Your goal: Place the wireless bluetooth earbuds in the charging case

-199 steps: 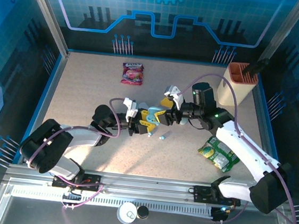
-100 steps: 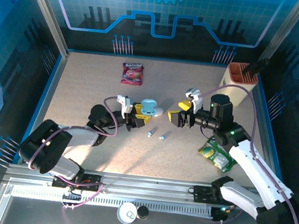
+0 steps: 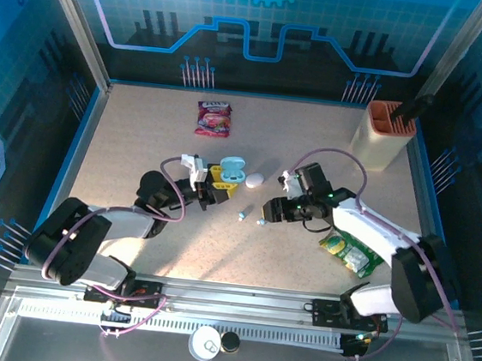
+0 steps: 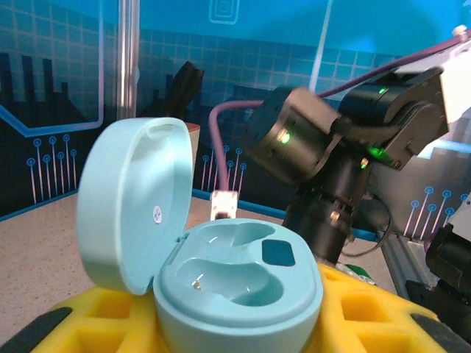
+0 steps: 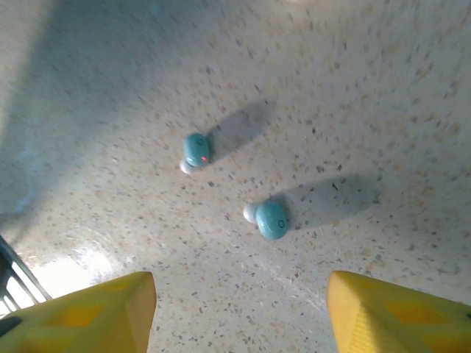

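The right gripper (image 5: 239, 301), spread wide, hangs tilted just to the right of the 2 earbuds (image 5: 268, 219), far nearer them than the left gripper (image 4: 221, 323), which clamps the open case (image 4: 235, 283).

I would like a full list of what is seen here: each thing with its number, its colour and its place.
earbuds: two, pale blue with white tips, lying apart on the table just left of the right hand
charging case: one, pale blue, lid open, held in the left hand
pebble-shaped object: one, white, on the table just right of the case
snack packet: one, pink-red, far side of the table
green packet: one, green, near right, beside the right arm
holder: one, beige with orange inside, far right corner
table: one, speckled beige
left hand: one, yellow-tipped, shut on the case
right hand: one, yellow-tipped, open just right of the earbuds
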Motion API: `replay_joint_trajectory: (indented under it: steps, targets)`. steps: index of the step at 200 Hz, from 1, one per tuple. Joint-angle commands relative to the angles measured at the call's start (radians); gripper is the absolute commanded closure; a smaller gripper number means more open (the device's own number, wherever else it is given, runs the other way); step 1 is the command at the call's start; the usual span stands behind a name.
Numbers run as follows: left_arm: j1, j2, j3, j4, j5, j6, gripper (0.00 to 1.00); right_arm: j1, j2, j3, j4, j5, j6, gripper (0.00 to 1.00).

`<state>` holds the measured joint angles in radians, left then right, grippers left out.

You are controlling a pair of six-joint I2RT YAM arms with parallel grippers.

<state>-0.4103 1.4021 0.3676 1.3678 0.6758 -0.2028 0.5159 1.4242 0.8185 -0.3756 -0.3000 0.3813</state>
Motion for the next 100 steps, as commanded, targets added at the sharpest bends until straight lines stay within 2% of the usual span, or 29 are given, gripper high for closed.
replay_joint_trajectory:
  steps: [1,30,66,100]
  targets:
    - [0.014,-0.037,-0.023,0.034,-0.019,0.022,0.72,0.004,0.077,0.007,0.007,-0.074,0.049,0.40]
    - [0.020,-0.048,-0.036,0.034,-0.020,0.022,0.71,0.027,0.113,-0.024,0.057,-0.117,0.136,0.42]
    - [0.021,-0.048,-0.039,0.035,-0.025,0.028,0.72,0.083,0.096,-0.070,0.091,-0.095,0.204,0.43]
    - [0.025,-0.043,-0.034,0.034,-0.024,0.032,0.72,0.113,0.147,-0.087,0.174,-0.098,0.256,0.42]
